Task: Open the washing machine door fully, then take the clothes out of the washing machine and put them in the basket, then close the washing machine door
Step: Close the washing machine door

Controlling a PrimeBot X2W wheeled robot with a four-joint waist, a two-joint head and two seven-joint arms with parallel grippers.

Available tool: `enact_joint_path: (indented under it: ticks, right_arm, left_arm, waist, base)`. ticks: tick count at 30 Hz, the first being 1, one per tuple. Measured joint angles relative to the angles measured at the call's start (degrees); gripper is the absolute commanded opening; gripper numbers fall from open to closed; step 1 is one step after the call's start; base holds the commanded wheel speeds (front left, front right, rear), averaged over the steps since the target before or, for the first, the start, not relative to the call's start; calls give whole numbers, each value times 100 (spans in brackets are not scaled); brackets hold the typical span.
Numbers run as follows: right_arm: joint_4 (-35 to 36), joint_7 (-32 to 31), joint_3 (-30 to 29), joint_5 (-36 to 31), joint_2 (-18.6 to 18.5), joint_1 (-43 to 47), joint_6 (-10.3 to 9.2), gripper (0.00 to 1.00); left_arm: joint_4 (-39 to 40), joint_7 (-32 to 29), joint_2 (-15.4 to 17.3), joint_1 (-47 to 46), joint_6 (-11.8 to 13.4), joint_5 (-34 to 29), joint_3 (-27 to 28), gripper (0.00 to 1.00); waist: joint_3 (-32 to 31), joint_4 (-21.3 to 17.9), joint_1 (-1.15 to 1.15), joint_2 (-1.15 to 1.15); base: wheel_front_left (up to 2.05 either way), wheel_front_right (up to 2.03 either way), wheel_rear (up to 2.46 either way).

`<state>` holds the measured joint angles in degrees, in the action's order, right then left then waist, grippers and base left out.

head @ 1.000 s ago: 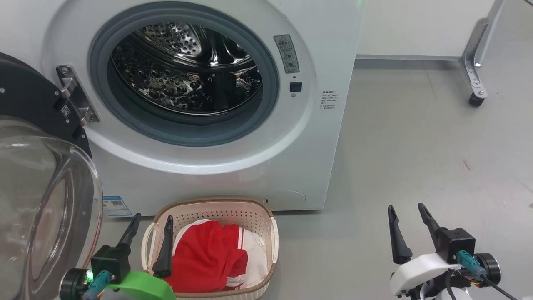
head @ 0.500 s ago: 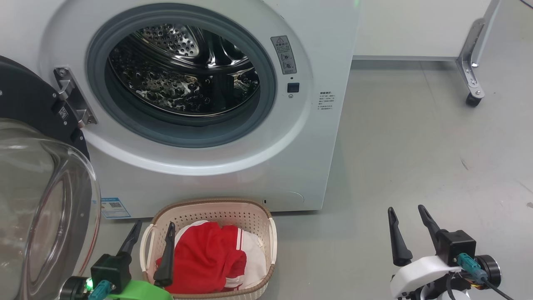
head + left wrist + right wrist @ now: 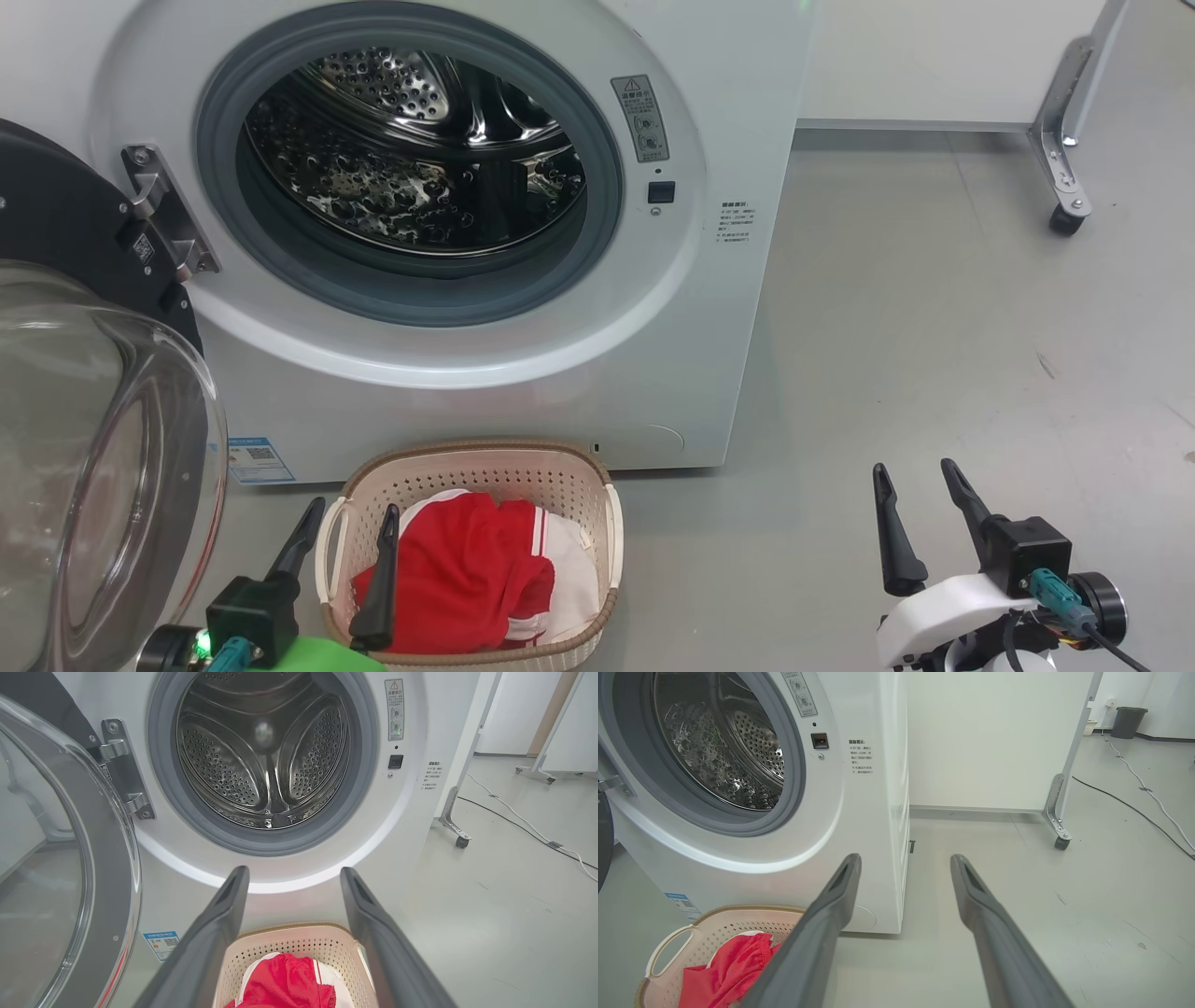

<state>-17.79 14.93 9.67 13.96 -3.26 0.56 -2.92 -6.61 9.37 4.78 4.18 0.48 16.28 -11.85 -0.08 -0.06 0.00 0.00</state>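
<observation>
Left claw (image 3: 354, 508) eased back slightly, spread empty over perforated basket (image 3: 560, 485) of soft red clothes (image 3: 457, 569); right claw (image 3: 913, 467) likewise spread.

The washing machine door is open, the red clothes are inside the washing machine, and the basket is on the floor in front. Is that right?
Not quite. The clothes aren't inside the washing machine; they lie in the basket. The left wrist view shows the drum with nothing red in it. The door is open, and the basket sits on the floor in front.
</observation>
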Motion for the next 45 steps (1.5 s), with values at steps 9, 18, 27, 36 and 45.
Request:
enact_joint_path:
  ticks: [9, 18, 27, 36, 45]
  right_arm:
    - [16, 0, -10, -2, 1, 1, 0, 100]
    - [24, 0, -16, -8, 3, 13, 0, 100]
    - [27, 0, -30, -8, 5, 17, 31, 100]
    - [47, 0, -34, -8, 9, 17, 33, 100]
    - [44, 0, -36, -8, 11, 17, 34, 100]
  left_arm:
    - [207, -103, 27, 93, 59, -22, 3, 100]
    - [389, -174, 45, 145, 132, -25, 12, 100]
    - [537, -226, 53, 203, 165, -25, 13, 100]
    - [682, -282, 80, 279, 175, -25, 10, 100]
    - [778, -325, 81, 293, 140, 3, -68, 100]
  waist:
    - [0, -4, 0, 0]
    - [12, -20, 0, 0]
    - [23, -23, 0, 0]
    - [67, -17, 0, 0]
    - [108, -22, 0, 0]
  base:
    - [0, 0, 0]
    - [-16, 16, 0]
    - [-53, 53, 0]
    - [-90, 90, 0]
    - [-105, 105, 0]
